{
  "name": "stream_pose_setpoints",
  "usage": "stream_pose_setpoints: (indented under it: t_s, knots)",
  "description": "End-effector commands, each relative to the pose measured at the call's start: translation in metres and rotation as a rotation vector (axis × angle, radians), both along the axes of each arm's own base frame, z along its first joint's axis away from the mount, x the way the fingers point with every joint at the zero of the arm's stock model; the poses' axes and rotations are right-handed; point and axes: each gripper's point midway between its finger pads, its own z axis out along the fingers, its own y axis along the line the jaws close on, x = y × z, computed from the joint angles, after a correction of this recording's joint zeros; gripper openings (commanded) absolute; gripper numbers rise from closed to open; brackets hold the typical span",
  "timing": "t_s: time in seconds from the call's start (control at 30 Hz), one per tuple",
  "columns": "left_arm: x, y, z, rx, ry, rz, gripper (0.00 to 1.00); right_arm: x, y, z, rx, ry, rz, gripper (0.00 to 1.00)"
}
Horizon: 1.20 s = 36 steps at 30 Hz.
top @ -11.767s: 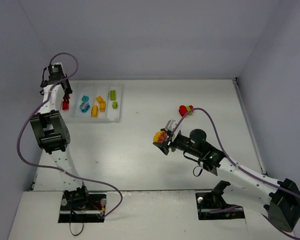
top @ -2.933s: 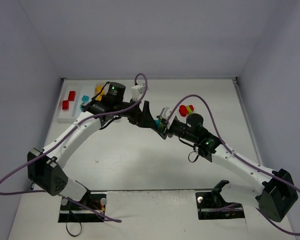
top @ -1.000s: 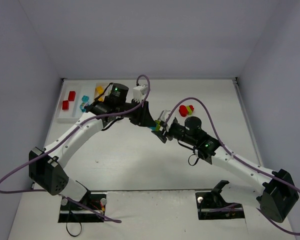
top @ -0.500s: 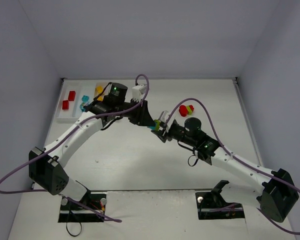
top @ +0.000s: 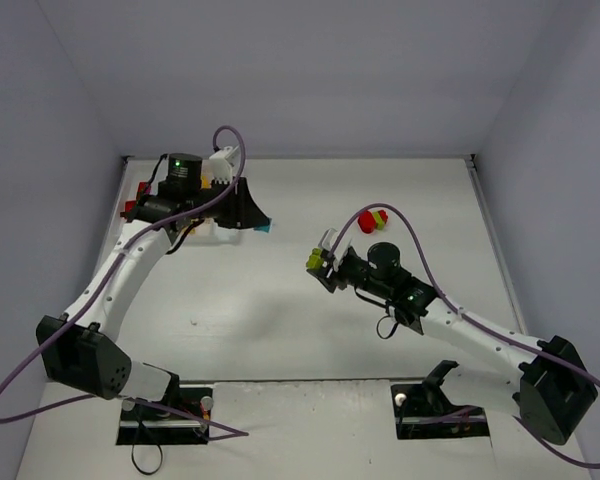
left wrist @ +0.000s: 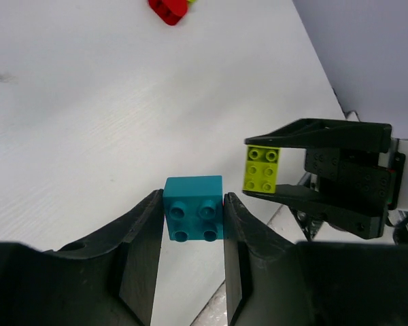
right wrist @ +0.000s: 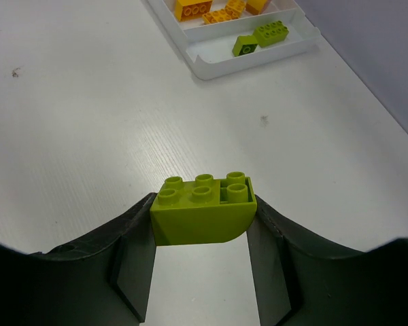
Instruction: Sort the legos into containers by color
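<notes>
My left gripper (left wrist: 192, 204) is shut on a cyan-blue lego (left wrist: 194, 207), held above the table just right of the tray; from above the gripper (top: 261, 226) shows the lego (top: 266, 229) at its tip. My right gripper (right wrist: 202, 219) is shut on a lime green lego (right wrist: 202, 210) with a rounded underside; it hovers at mid-table (top: 320, 264). The two grippers are apart. The white tray (right wrist: 258, 60) holds yellow legos (right wrist: 194, 7) and green legos (right wrist: 268, 32). In the top view my left arm hides most of it.
A clump of red, yellow and green legos (top: 372, 219) lies on the table behind the right gripper, also in the left wrist view as the red clump (left wrist: 166, 10). A red lego (top: 129, 207) shows at the tray's left end.
The grippers, close together at mid-table before, have separated. The left arm swung back left toward the tray with the cyan-blue lego. The right gripper keeps the lime green one.
</notes>
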Motion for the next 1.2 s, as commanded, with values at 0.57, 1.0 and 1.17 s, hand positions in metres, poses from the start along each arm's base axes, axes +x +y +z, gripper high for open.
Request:
stream_pose_setpoints:
  t_s: [0.57,1.0,1.17]
  knots:
    - [0.153,0.294,-0.108,0.544,0.093,1.008,0.04,-0.009,0.002,0.04,0.151,-0.078,0.022,0.0]
    - [0.193,0.323,-0.16,0.514,0.201,1.07,0.35,-0.012,0.005,0.035,0.152,-0.053,0.042,0.0]
    - [0.188,0.322,-0.156,0.51,0.205,1.074,0.55,-0.011,0.005,0.032,0.146,-0.047,0.039,0.01]
